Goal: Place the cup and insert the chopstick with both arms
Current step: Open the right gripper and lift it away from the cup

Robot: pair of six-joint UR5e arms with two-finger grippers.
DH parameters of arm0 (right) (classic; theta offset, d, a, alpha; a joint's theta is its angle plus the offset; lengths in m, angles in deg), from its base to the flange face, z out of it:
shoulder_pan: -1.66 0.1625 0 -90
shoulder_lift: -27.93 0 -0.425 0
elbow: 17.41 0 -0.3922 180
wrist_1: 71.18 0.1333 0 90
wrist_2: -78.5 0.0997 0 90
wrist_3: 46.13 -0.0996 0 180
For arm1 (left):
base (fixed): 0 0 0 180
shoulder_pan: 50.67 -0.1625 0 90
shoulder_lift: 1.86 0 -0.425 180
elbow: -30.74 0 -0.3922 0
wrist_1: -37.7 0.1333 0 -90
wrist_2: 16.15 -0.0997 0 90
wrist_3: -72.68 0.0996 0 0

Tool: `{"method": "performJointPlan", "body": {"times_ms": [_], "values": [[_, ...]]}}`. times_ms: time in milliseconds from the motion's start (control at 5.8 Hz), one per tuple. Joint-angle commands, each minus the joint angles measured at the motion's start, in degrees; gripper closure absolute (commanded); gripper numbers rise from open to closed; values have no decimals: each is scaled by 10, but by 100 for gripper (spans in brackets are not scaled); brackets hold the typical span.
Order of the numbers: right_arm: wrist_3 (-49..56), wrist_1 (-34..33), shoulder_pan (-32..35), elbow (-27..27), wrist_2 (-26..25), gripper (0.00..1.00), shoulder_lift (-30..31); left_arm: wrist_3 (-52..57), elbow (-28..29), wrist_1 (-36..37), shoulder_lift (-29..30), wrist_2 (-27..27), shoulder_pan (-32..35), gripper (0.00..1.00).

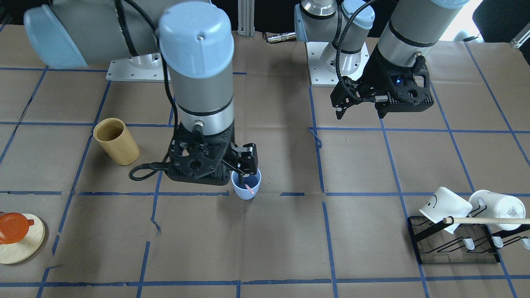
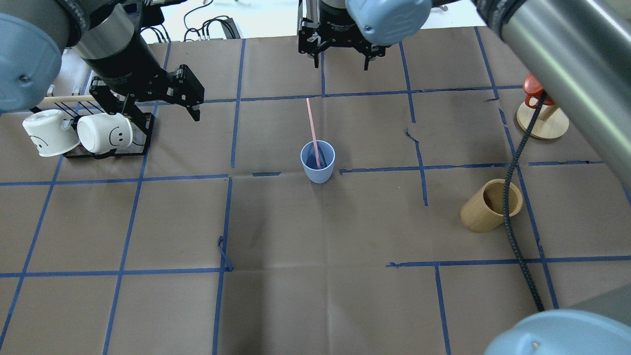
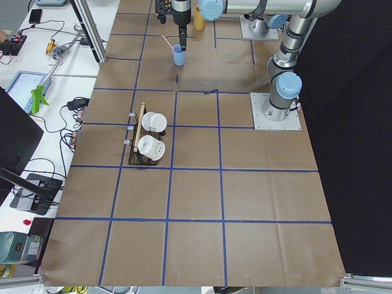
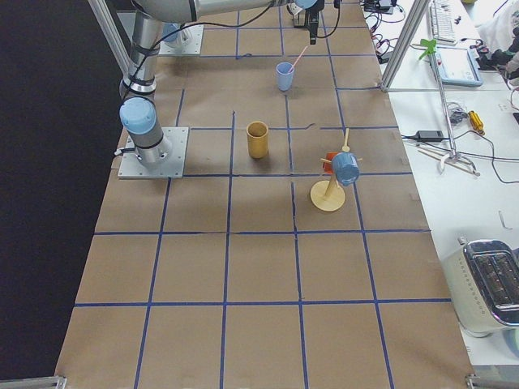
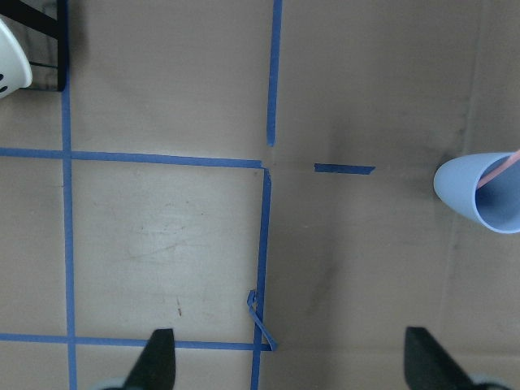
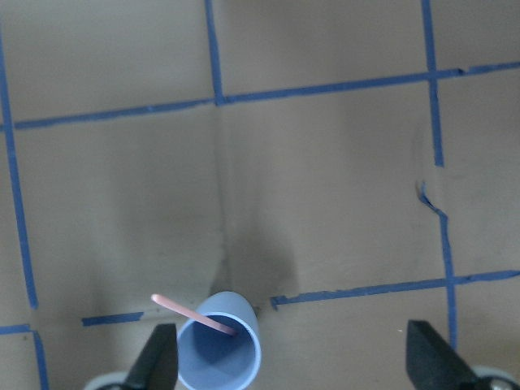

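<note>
Right gripper (image 6: 291, 361) hangs above the cup (image 2: 318, 167), jaws spread wide and holding nothing. The cup stands upright on the bench (image 2: 315, 296) with the pink chopstick (image 2: 312, 128) leaning inside it. The left gripper (image 5: 291, 361), equally wide and empty, hovers over a bare part of the bench.
</note>
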Motion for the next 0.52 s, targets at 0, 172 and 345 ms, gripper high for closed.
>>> {"method": "performJointPlan", "body": {"times_ms": [0,172,345], "values": [[121,81,-87,-62,2,0,91,-1,-1,-1,0,0,0,1],[151,79,-119,-133,3,0,148,-1,-1,-1,0,0,0,1],[157,55,-136,-196,5,0,188,0,-1,-1,0,0,1,1]]}}
